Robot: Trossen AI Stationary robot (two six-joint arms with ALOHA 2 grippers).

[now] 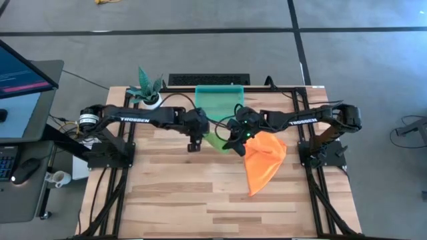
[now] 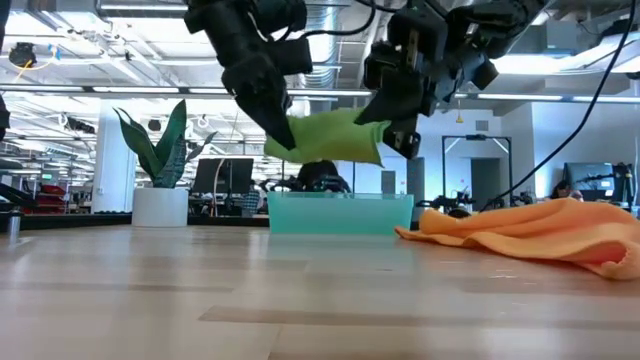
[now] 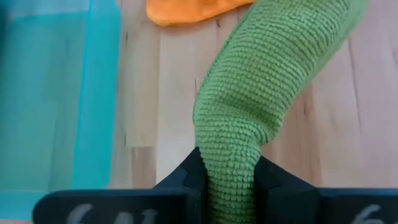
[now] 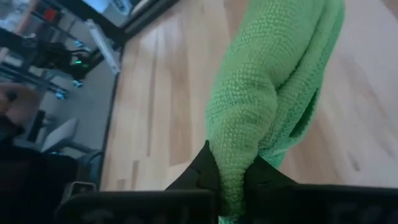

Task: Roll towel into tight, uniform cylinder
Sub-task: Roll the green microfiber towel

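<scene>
Item: green towel [image 1: 217, 139], soft, light, limp; you have it hanging above the table [image 1: 200, 200], just at 6 o'clock of the teal bin [image 1: 219, 100]. Left end effector [image 3: 227, 186] and right end effector [image 4: 230, 180] each pinch one end; take hold at corners for rolling.

**Both grippers clamped on one green towel, held off the table**

The left arm is stretched from the left of the high view toward the centre, with the left gripper [image 1: 194, 142] pointed downward. The right arm is extended from the right, and the right gripper [image 1: 235, 143] is set just beside it at mid-frame. Both sets of fingers are seen pinched shut on opposite ends of the green towel [image 2: 325, 136]. In the low view, both grippers are held high, in the upper middle of the frame.
</scene>
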